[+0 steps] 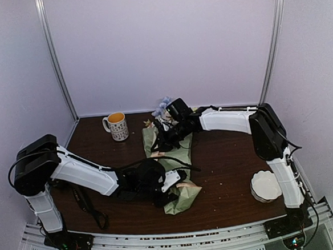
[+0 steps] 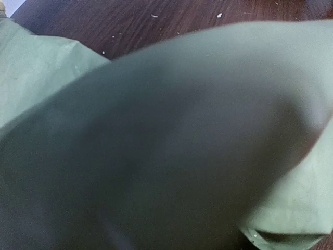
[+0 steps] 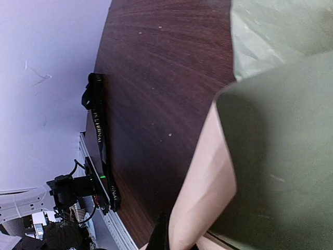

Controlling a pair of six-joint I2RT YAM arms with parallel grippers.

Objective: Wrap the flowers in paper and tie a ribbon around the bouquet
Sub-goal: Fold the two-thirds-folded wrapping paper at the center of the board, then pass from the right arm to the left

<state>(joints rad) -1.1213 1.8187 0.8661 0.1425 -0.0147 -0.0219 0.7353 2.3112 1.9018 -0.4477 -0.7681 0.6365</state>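
The paper (image 1: 177, 157) lies crumpled mid-table, sage green outside with a peach-tan underside showing at its near end. Pastel flowers (image 1: 164, 106) stick out past its far end. My right gripper (image 1: 163, 141) reaches in from the right onto the paper's upper part. In the right wrist view a peach fold of the paper (image 3: 208, 198) runs down into the right gripper (image 3: 179, 242), which is shut on it. My left gripper (image 1: 172, 186) is pushed into the paper's near end. Green paper (image 2: 171, 156) fills the left wrist view and hides its jaws. The black lettered ribbon (image 3: 100, 146) lies along the table's near left edge (image 1: 85, 202).
A patterned mug (image 1: 117, 126) with orange inside stands at the back left. A white scalloped bowl (image 1: 265, 185) sits at the near right beside the right arm's base. Booth walls close in the table on three sides.
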